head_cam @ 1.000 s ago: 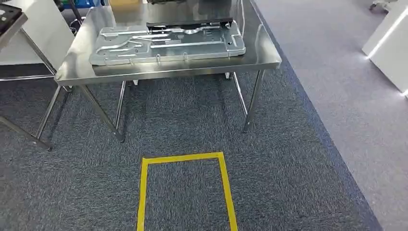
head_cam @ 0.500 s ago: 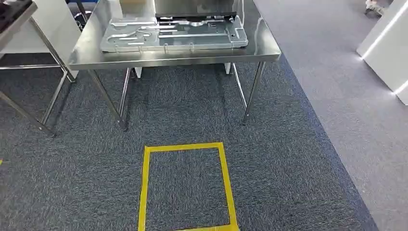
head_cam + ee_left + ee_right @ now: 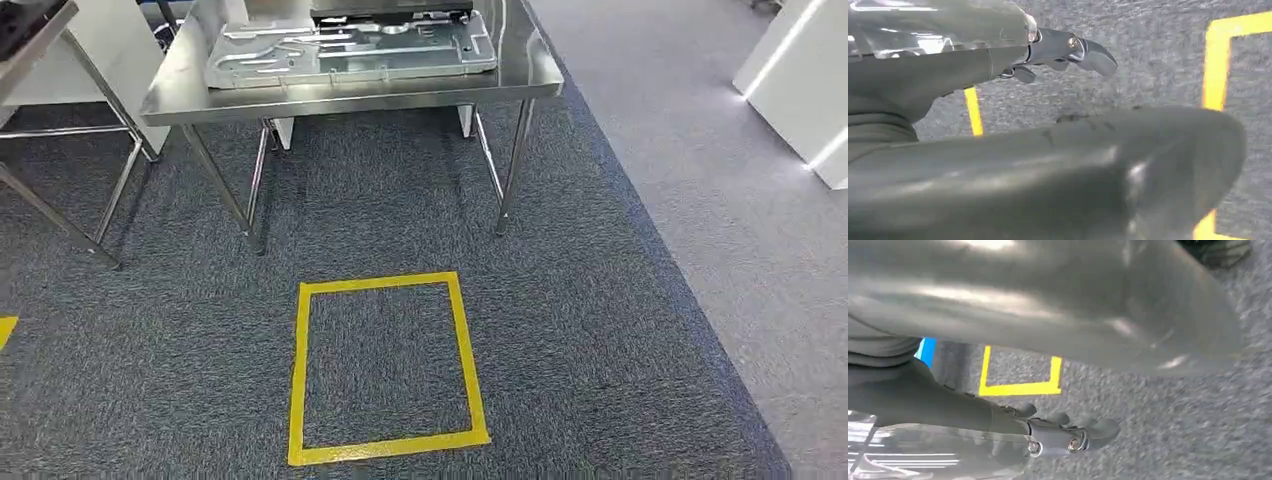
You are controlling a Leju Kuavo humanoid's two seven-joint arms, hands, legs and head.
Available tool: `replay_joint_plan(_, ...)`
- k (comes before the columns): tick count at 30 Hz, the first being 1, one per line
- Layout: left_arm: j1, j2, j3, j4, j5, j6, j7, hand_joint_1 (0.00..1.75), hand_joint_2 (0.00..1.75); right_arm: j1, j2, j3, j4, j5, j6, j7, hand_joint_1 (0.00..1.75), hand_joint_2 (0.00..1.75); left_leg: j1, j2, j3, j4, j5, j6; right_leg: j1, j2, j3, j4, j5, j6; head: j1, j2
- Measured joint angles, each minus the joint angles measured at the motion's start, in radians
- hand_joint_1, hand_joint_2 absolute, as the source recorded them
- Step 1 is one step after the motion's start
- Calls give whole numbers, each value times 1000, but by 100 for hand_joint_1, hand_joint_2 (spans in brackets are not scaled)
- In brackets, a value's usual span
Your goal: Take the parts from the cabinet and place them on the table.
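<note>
Stamped metal panel lies on the steel bench, top of frame. Left hand and right hand hang with fingers loosely extended, holding nothing. Placement looks done.

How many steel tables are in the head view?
2: one steel table ahead, carrying a pressed metal panel, and a second table's corner at the far left. More may lie out of frame.
</note>
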Motion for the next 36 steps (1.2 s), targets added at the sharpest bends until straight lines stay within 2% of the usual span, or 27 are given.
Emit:
replay_joint_plan(1, 0, 0, 0, 0, 0, 0, 0, 0, 0, 0, 0, 0, 0, 0, 0, 0, 0, 0, 3, 0, -17, 73, -62, -4, 1, 0, -16, 1, 12, -1, 0, 0)
replay_joint_plan(2, 0, 0, -1, 0, 0, 0, -1, 0, 0, 2, 0, 0, 0, 0, 0, 0, 0, 0, 5, 0, -28, 137, -102, -7, 2, -1, -31, 1, 24, -1, 0, 0)
replay_joint_plan(3, -1, 0, -2, 0, 0, 0, -3, 0, 0, 2, -1, 0, 0, 0, 0, 0, 0, 0, 6, 0, -29, 185, -111, -10, 3, 0, -47, 4, 36, 0, 0, 0)
replay_joint_plan(4, -1, 0, -3, 0, 0, 0, -4, 0, 0, 2, -1, -1, 0, 0, 0, 1, 0, 0, 8, 0, -15, 202, -85, -11, 3, 0, -67, 7, 48, 2, 0, 0)
replay_joint_plan(6, -1, 0, -5, 0, 0, 0, -6, 0, 0, 2, -1, -1, 0, 0, 0, 2, 0, 0, 9, 0, 64, 123, 1, -6, 4, 0, -105, 18, 69, 6, 0, 0)
replay_joint_plan(7, -3, 1, -5, 0, 0, 1, -6, 0, 0, 2, 0, -1, 0, 0, 1, 2, 0, 0, 8, 0, 124, 45, 18, 0, 4, 0, -118, 22, 78, 9, 0, 0)
replay_joint_plan(9, -10, 5, -6, 0, -2, 11, -10, 0, 0, 0, 4, -1, 0, 0, 1, 2, 0, 0, -1, 0, 249, -129, -24, 14, 8, 1, -130, 31, 89, 19, 0, 0)
replay_joint_plan(10, -12, 5, -7, 0, -2, 14, -9, 0, 0, 1, 4, -2, 0, 0, 0, 2, 0, 0, 0, 0, 252, -158, -44, 16, 8, -3, -133, 32, 96, 27, 0, 0)
replay_joint_plan(12, -10, 5, -7, 0, -1, 20, -3, 0, 0, 0, 4, -2, 0, 0, 0, 2, 0, 0, -6, 0, 242, -153, -34, 28, 2, -5, -136, 25, 115, 42, 0, 0)
replay_joint_plan(13, -5, 5, -6, 0, -1, 22, 0, 0, 0, 1, 4, -3, 0, 0, 0, 2, 0, 0, 2, 2, 237, -163, -16, 35, 5, -5, -139, 27, 122, 49, 0, 0)
replay_joint_plan(14, -5, 5, -6, 0, -2, 24, 2, 0, 0, 1, 3, -3, 0, 0, -1, 2, 0, 0, 2, 6, 230, -163, -6, 40, -2, 3, -149, 48, 95, 51, 0, 0)
replay_joint_plan(15, -5, 6, -6, 0, -2, 25, 2, 0, 0, 2, 3, -3, 0, 0, -1, 2, 0, 0, 1, 6, 218, -163, 3, 49, -3, 5, -170, 100, 43, 53, 0, 0)
replay_joint_plan(17, -5, 6, -6, 0, -2, 27, 4, 0, 0, 4, 4, -3, 0, 0, 0, 2, 0, 0, -2, 6, 194, -159, 19, 49, -5, 7, -231, 273, -58, 61, 0, 0)
replay_joint_plan(18, -5, 6, -6, 0, -2, 27, 4, 0, 0, 5, 4, -3, 0, 0, 0, 2, 0, 0, -3, 6, 181, -155, 25, 48, -5, 8, -250, 336, -86, 64, 0, 0)
replay_joint_plan(19, -4, 6, -6, 0, -3, 27, 5, 0, 0, 5, 4, -3, 0, 0, 0, 2, 0, 0, -3, 6, 170, -148, 29, 47, -6, 7, -245, 352, -88, 65, 0, 0)
replay_joint_plan(20, -4, 6, -6, 0, -3, 28, 5, 0, 0, 6, 3, -3, 0, 0, 0, 1, 0, 0, -3, 6, 160, -141, 31, 45, -6, 7, -211, 316, -68, 65, 0, 0)
replay_joint_plan(22, -4, 6, -6, 0, -3, 31, 6, 0, 0, 5, 3, -3, 0, 0, 0, -7, 0, 0, -1, 6, 150, -126, 32, 42, -6, 7, -93, 140, -3, 62, 0, 0)
replay_joint_plan(23, -5, 6, -6, 0, -3, 32, 5, 0, 0, 5, 3, -3, 0, 0, 1, -11, 0, 0, -2, 6, 145, -116, 30, 38, -6, 7, -37, 53, 13, 57, 0, 0)
replay_joint_plan(24, -5, 6, -6, 0, -3, 32, 5, 0, 0, 3, 3, -4, 0, 0, 5, -14, 0, 0, -10, 6, 135, -105, 27, 31, 1, 8, -33, 31, -1, 48, 0, 0)
replay_joint_plan(25, -5, 6, -6, 0, -5, 32, 4, 0, 0, 3, 3, -4, 0, 0, 9, -19, 0, 0, -8, 5, 133, -104, 30, 25, 1, 9, -38, 32, 5, 38, 0, 0)
replay_joint_plan(27, -5, 6, -6, 0, -6, 32, 3, 0, 0, 4, 3, -4, 0, -1, 16, -27, 0, 0, -6, 6, 132, -106, 34, 17, 4, 10, -41, 34, 6, 30, 0, 0)
replay_joint_plan(29, -5, 9, -6, 0, -10, 32, 1, 0, 0, 4, 5, -4, 0, -2, 18, -38, 0, 0, -3, 2, 126, -91, 21, 5, -4, 6, -41, 22, 17, 12, 0, 0)
replay_joint_plan(30, -5, 9, -6, 0, -10, 32, 0, 0, 0, 4, 5, -4, 0, -2, 19, -42, 0, 0, -3, 0, 105, -47, -15, -2, -5, 6, -45, 22, 20, 5, 0, 0)
replay_joint_plan(32, -4, 9, -6, 0, -10, 32, -1, 0, 0, 4, 5, -5, 0, -2, 19, -46, 0, 0, 4, 0, 34, 112, -98, -10, -3, 6, -54, 22, 24, 1, 0, 0)
replay_joint_plan(33, -3, 9, -6, 0, -11, 32, -1, 0, 0, 5, 5, -5, 0, -2, 18, -47, 0, 0, 6, 0, 3, 183, -123, -13, -2, 6, -57, 23, 25, 0, 0, 0)
replay_joint_plan(34, -1, 9, -6, 0, -11, 32, -1, 0, 0, 6, 4, -5, 0, -2, 19, -47, 0, 0, 8, 0, -11, 216, -125, -15, -2, 6, -58, 23, 26, 2, 0, 0)
replay_joint_plan(36, 1, 9, -6, 0, -11, 32, -1, 0, 0, 7, 5, -5, 0, -2, 19, -48, 0, 0, 10, 0, 34, 130, -58, -15, -2, 7, -57, 25, 28, 4, 0, 0)
